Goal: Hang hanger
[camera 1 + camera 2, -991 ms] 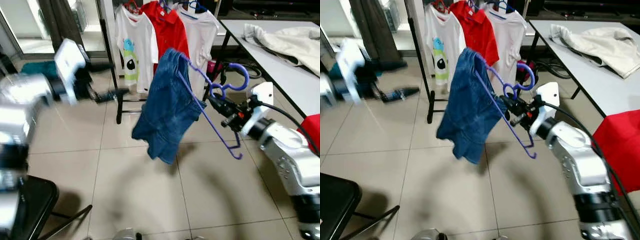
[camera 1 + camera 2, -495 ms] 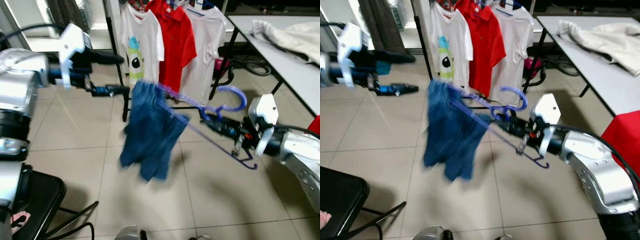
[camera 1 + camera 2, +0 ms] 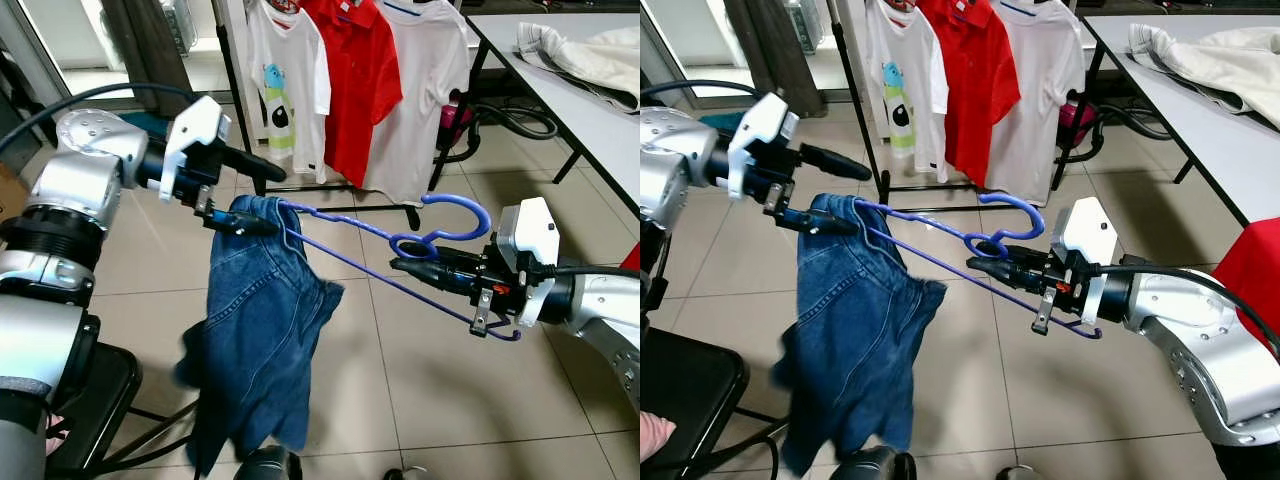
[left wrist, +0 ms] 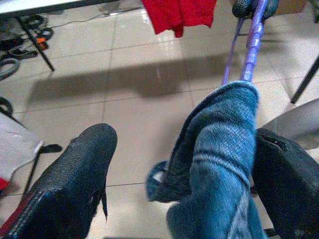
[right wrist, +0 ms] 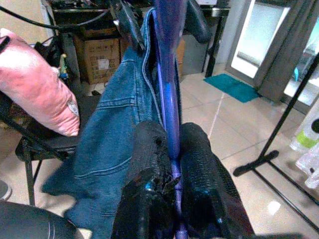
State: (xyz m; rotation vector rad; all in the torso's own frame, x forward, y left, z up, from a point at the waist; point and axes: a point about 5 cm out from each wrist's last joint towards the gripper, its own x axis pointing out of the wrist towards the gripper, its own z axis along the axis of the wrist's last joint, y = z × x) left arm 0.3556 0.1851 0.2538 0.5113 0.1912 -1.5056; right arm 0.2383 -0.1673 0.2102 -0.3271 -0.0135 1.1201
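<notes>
Clothes rack (image 3: 233, 80): standing ahead on the tiled floor, carrying a white printed T-shirt (image 3: 288, 85), a red shirt (image 3: 361, 85) and a plain white shirt (image 3: 425, 95), all on hangers.
Surface (image 3: 590, 110): white, running along the robot's right side, with a pale garment (image 3: 590, 50) lying crumpled on it.
Chair (image 3: 85, 400): black, sitting low at the robot's left.
Jeans (image 3: 255, 340): blue denim, draping over one end of the hanger and hanging down toward the floor — well short of the rack.
Hanger (image 3: 400, 255): purple, lying nearly level between the two arms, hook curling upward near the right arm and not yet on the rail.
Right gripper (image 3: 420, 268): fingers clenching on the hanger's wire just under the hook; the right wrist view is showing both pads pressing the purple wire.
Left gripper (image 3: 255, 195): fingers spread, straddling the denim-covered end of the hanger; one finger is resting beside the fold, so steadying rather than pinching, as I judge it.
Progress: garment is loaded and carried — walking up to the rack, raising the hook over the rail and letting go are all remaining.
</notes>
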